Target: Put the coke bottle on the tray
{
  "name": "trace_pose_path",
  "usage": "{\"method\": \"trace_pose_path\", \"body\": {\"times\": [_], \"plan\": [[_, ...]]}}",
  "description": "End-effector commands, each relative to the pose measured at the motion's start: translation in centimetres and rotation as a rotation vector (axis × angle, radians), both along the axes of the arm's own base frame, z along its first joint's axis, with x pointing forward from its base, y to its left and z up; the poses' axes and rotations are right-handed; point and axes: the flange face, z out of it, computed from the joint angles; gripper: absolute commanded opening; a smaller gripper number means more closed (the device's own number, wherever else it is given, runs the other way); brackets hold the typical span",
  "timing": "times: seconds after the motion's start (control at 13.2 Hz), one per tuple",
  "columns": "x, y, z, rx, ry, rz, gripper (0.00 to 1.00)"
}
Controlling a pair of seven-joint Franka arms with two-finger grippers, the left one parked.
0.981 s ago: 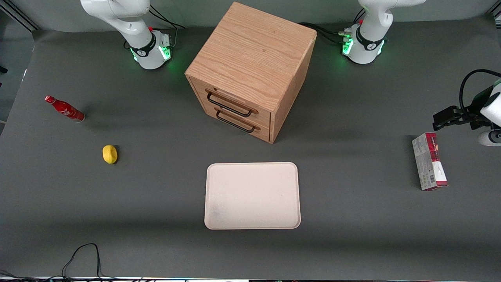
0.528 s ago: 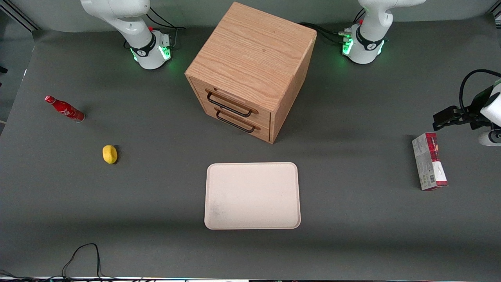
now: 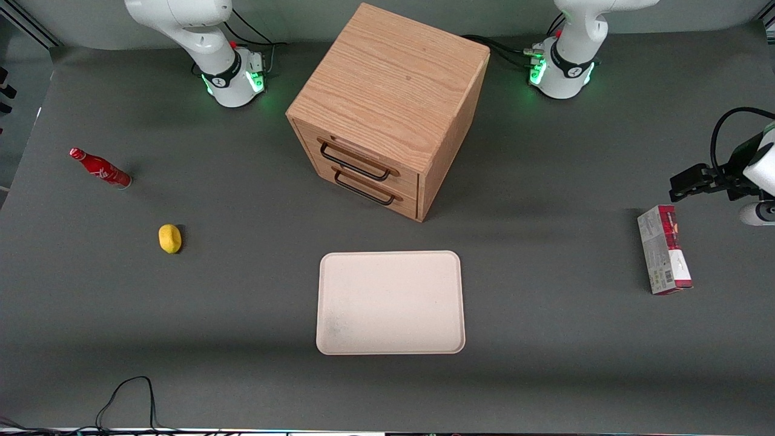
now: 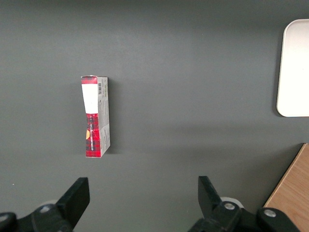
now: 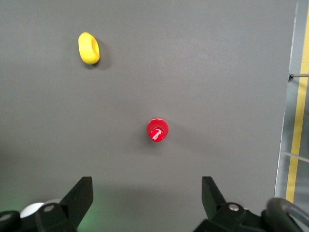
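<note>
The wooden drawer cabinet [image 3: 387, 109] stands mid-table, its two handled drawers facing the front camera. The tray [image 3: 390, 302] lies flat in front of the cabinet, nearer the camera. A red-and-white carton [image 3: 663, 257] lies toward the parked arm's end, well apart from the cabinet. The coke bottle [image 3: 100, 169] stands upright toward the working arm's end, a lemon [image 3: 170, 238] near it. The gripper [image 5: 147, 198] hangs high above the bottle, fingers spread wide, holding nothing
</note>
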Motion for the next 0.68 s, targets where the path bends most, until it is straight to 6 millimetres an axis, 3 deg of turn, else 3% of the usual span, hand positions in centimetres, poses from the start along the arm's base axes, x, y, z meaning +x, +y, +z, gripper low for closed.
{"method": "trace_pose_path", "body": {"times": [0.0, 0.23, 0.45, 0.6], "plan": [[0.9, -0.1, -1.8, -0.011, 0.06, 0.048, 1.0], [2.7, 0.2, -5.8, -0.004, 0.161, 0.049, 1.0], [2.2, -0.1, -11.0, -0.007, 0.101, 0.036, 1.0], [3.1, 0.1, -13.8, -0.033, 0.075, 0.022, 1.0]]}}
